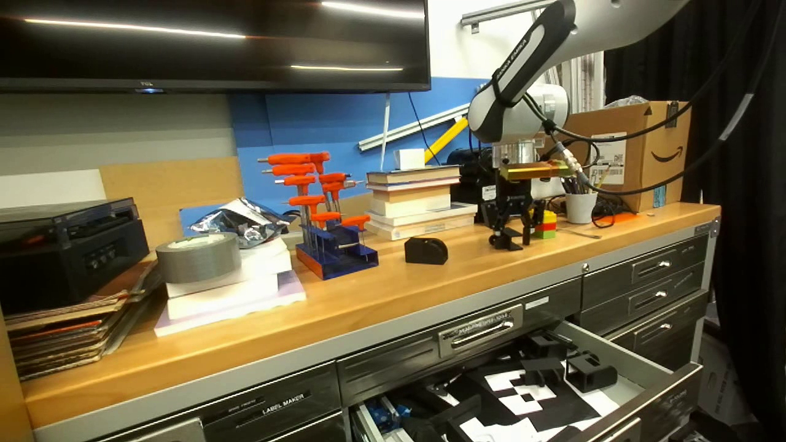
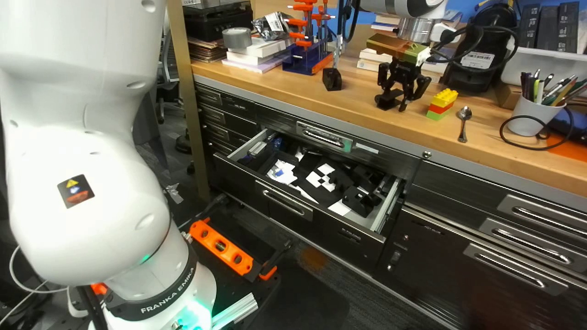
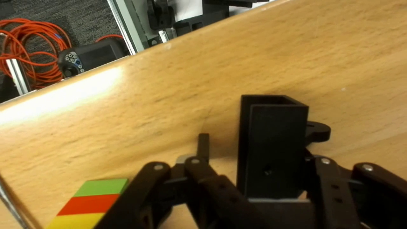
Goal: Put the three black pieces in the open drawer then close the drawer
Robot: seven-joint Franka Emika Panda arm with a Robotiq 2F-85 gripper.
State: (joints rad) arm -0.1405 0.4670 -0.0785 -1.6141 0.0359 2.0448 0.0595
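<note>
A dull black box-shaped piece (image 3: 276,149) sits on the grainy wooden desk (image 3: 143,127), back from its front edge. A round-cornered black piece (image 1: 425,250) sits farther along. A chunky black piece (image 1: 603,374) lies in the wide grey metal drawer (image 2: 330,231), open below. The smooth white arm (image 2: 82,151), marked “FRANKA EMIKA”, reaches over; its black metal claw (image 1: 511,233) points down, fingers (image 3: 203,146) apart, one each side of the box-shaped piece.
</note>
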